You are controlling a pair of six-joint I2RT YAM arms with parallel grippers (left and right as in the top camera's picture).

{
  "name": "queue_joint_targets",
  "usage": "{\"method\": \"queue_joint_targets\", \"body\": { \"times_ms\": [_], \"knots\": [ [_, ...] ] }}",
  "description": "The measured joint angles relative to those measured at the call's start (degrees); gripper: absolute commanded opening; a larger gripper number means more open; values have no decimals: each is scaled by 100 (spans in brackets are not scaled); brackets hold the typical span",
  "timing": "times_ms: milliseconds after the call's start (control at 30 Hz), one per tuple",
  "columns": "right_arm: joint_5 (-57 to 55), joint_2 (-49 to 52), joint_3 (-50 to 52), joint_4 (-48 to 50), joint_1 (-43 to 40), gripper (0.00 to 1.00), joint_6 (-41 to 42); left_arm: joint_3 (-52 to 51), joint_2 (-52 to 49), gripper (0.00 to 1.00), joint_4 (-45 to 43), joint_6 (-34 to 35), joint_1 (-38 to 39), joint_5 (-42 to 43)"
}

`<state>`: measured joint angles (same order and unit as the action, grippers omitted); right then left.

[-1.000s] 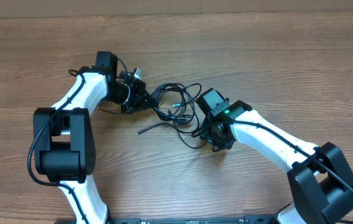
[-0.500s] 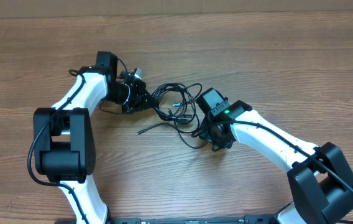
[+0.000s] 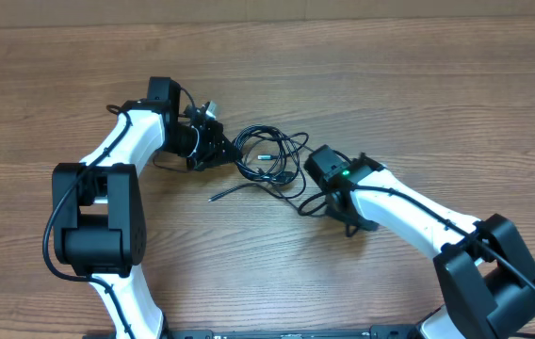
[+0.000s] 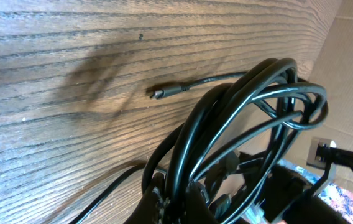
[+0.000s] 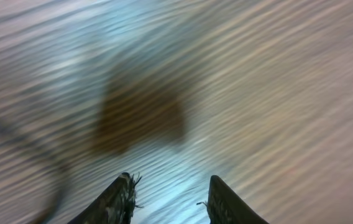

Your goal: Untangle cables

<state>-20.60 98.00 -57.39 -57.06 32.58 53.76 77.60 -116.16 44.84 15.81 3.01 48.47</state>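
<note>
- The cables (image 3: pixel 267 155) are seen as a loose black tangle on the wooden table (image 3: pixel 409 85), lying between the two arms, a little above the middle of the overhead view
- The left gripper (image 3: pixel 213 151) is found at the tangle's left edge, and its fingers are clamped tight on the cables
- From the left wrist, several glossy black strands are seen running down into that closed grip, with big loops arching up and over to the right
- One loose end (image 4: pixel 158 93) is picked out in that same view, lying flat on the wood with its small dark tip pointing left, clear of the loops
- Overhead, a silvery plug (image 3: pixel 263 158) is spotted inside the bundle, near its centre
- A single strand is trailed out of the lower left of the tangle and laid straight on the table below the left gripper
- Another loop is stretched down to the right and lies just beside the right arm's wrist; whether it is touched cannot be told
- The right gripper (image 5: pixel 170 178) is held over bare wood, its view heavily blurred
- Its fingers (image 5: pixel 119 199) are kept moderately apart, and nothing is seen between them
- A dark curved streak, possibly a cable, is noted at the left edge of that blurred view, away from the fingers
</note>
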Motion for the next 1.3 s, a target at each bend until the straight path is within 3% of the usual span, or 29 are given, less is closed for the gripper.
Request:
{"method": "queue_joint_targets", "body": {
  "times_ms": [200,300,633,867,1133,1300],
  "knots": [
    [-586,0,20,-81,-702,37,-57,0,0,4,-15,0,0,-13],
    [-584,0,20,87,-1045,45,-326,0,0,4,-15,0,0,-70],
    [2693,0,20,619,-1453,50,-2002,0,0,4,-11,483,0,-114],
    [3467,0,57,1123,-1451,50,-2249,0,0,4,-11,564,0,-114],
    [3047,-101,841,2953,-1453,33,-2063,0,0,4,-7,592,0,-116],
    [2332,-232,1226,3633,-1438,4,-1845,0,0,4,-9,632,0,-114]
  ]
}}
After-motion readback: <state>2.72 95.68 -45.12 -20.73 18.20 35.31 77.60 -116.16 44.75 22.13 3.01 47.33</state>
